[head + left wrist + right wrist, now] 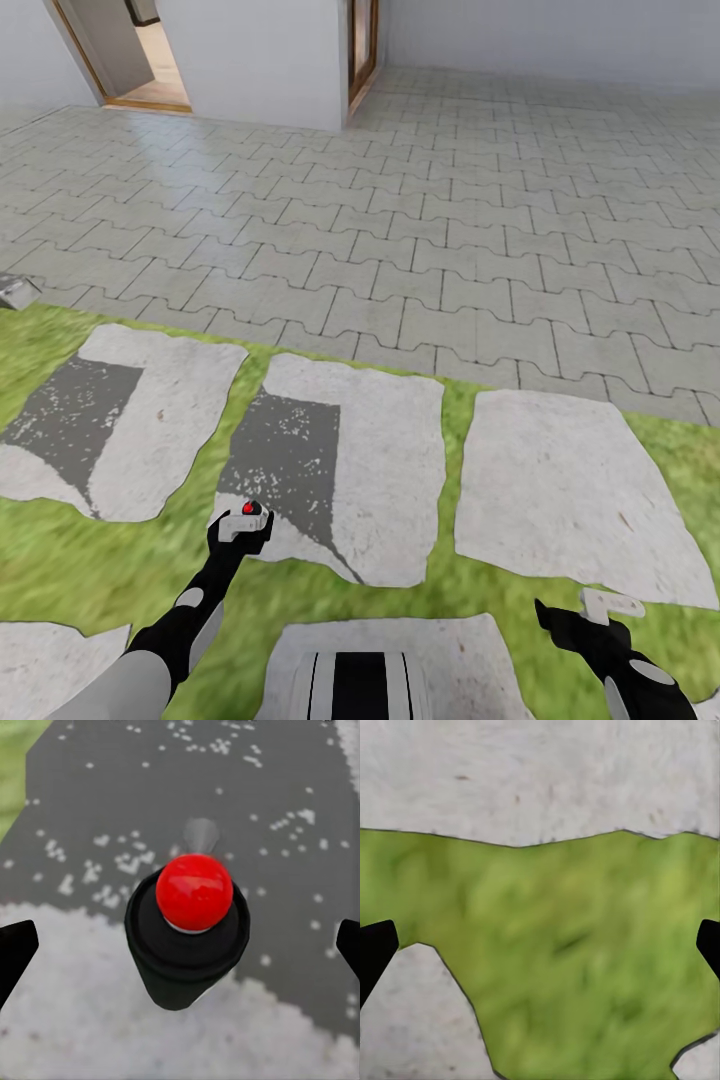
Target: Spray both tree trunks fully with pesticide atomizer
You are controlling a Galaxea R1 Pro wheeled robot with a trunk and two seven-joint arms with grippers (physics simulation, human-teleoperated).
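The pesticide atomizer, a dark sprayer with a red tip, sits between the fingers of my left gripper, held off the ground. Its red tip shows above the white part of the gripper, over a shadowed stepping stone. In the left wrist view the dark fingertips stand at the frame edges on either side of the atomizer. My right gripper hangs open and empty low on the right, over grass between stones. The trees and their trunks are out of view.
Several pale stepping stones lie in the green grass ahead. Beyond them spreads grey interlocking paving, reaching the white house wall with an open doorway. A small grey object lies at the left edge.
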